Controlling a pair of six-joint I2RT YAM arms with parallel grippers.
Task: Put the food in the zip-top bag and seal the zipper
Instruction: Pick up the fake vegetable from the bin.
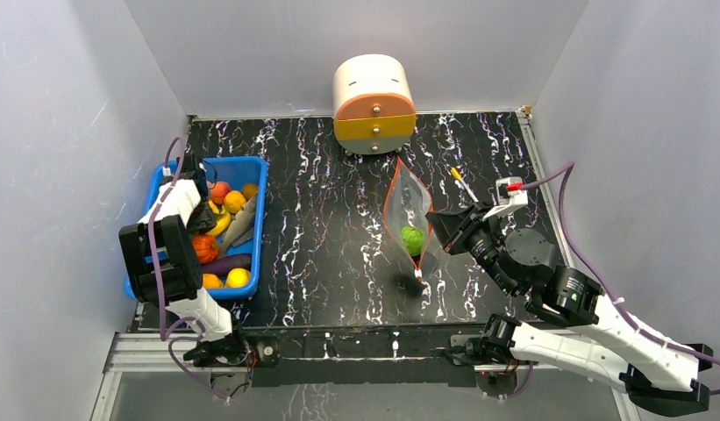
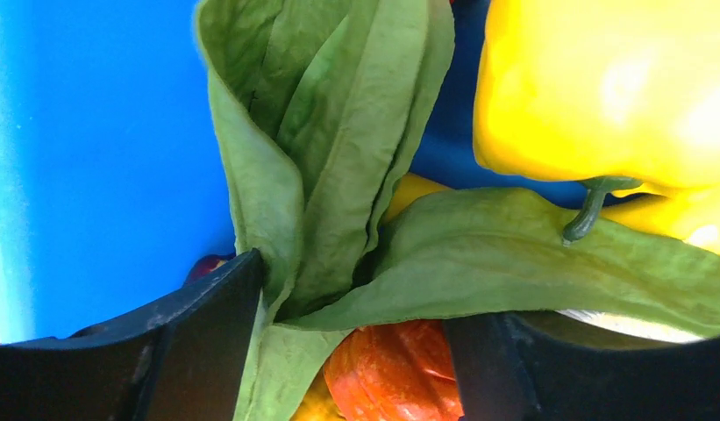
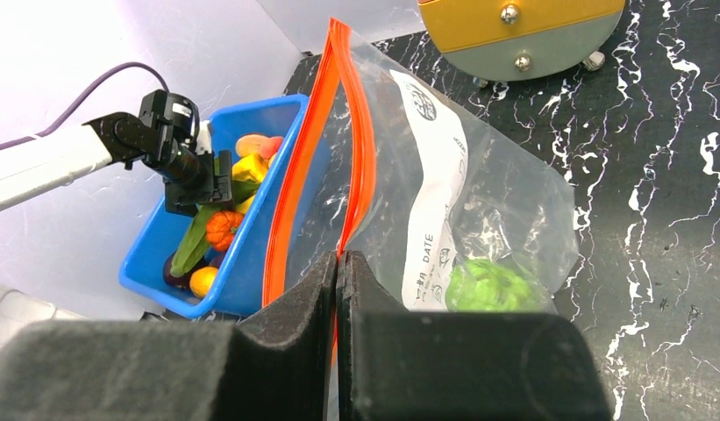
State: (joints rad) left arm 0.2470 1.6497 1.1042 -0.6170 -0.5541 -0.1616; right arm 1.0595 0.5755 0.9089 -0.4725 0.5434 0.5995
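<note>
At the desk's [image 1: 321,219] left edge, my left pincer [image 2: 356,307] gapes around the leafy green [image 2: 338,158] (not clamped); right pincer [image 3: 338,263] pinches the zip-top bag [image 3: 505,184] tight.

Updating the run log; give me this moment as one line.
left gripper: open, straddling leafy green in bin | right gripper: shut on bag at zipper, mouth open | in bag: green ball
</note>
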